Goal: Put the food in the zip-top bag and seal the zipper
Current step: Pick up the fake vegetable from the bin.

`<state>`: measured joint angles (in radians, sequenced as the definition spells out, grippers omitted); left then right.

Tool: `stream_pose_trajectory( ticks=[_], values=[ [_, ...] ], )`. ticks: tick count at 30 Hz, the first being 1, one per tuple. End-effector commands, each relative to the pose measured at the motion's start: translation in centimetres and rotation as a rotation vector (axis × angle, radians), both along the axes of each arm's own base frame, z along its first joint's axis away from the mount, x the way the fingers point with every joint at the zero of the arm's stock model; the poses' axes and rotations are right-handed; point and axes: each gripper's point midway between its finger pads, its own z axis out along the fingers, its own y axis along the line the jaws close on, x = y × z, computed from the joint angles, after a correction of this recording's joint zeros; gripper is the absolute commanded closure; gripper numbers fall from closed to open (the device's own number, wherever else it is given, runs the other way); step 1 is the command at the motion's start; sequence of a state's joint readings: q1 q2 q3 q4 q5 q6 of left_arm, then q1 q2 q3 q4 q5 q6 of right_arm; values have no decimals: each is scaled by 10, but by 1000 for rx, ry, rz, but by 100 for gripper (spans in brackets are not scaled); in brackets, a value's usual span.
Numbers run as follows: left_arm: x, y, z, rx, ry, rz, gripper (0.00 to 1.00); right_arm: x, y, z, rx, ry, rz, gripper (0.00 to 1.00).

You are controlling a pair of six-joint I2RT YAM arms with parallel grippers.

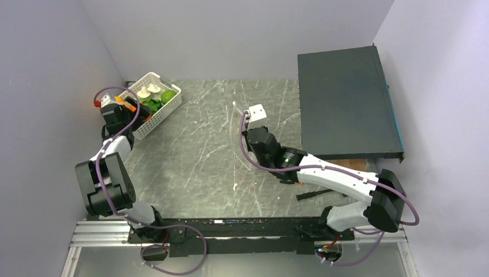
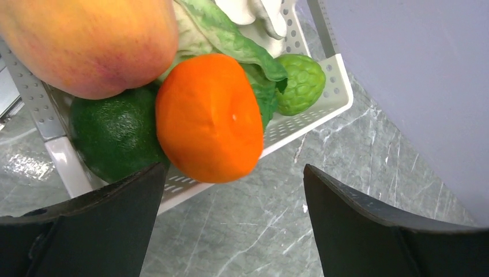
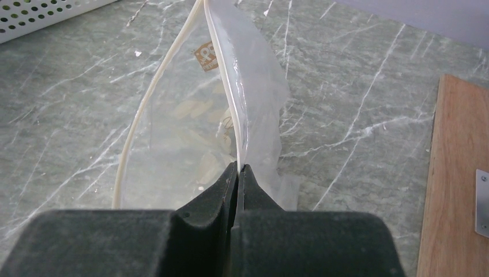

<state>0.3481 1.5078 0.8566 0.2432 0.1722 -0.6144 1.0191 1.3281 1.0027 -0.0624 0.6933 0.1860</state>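
Clear crinkly zip-top bag [image 3: 190, 115] sits near table centre with its mouth gaping. The right gripper [image 3: 238, 170] pinches the whitish press-seal zipper strip [image 3: 235, 86] at 1 rim, jaws fully closed on it.

At 10 o'clock from the bag, well apart, a white slotted plastic basket [image 1: 163, 113] holds 7 visible food pieces:
- orange round citrus [image 2: 207, 115]
- dark green round fruit [image 2: 115, 133]
- red-orange peach-like fruit [image 2: 92, 40]
- green lettuce leaf [image 2: 225, 34]
- bumpy green fruit [image 2: 300, 81]
- 2 white mushrooms

Left gripper [image 2: 230, 173] hovers at the basket, jaws spread wide, holding nothing.

Dark flat metal box [image 1: 346, 104] lies at 2 o'clock from the bag.
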Motion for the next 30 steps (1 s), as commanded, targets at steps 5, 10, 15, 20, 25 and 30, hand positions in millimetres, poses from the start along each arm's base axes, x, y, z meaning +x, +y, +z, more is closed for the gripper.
stream_pose_trajectory(
  ticks=[5,10,15,20,25,30],
  values=[
    [12,5,-6,-20,-31,-64,11,-2,4,13,60,-30,20,100],
    [10,10,-13,10,3,-52,13,-2,4,13,58,-27,21,100],
    [9,16,-21,14,36,-42,20,-2,5,12,58,-24,23,100],
    [8,18,-18,34,37,-44,35,-2,5,12,60,-27,24,100],
    [4,19,-7,61,8,-40,52,-1,5,10,52,-24,20,100],
    [3,16,7,55,-28,-37,49,-1,4,9,50,-24,17,100]
  ],
)
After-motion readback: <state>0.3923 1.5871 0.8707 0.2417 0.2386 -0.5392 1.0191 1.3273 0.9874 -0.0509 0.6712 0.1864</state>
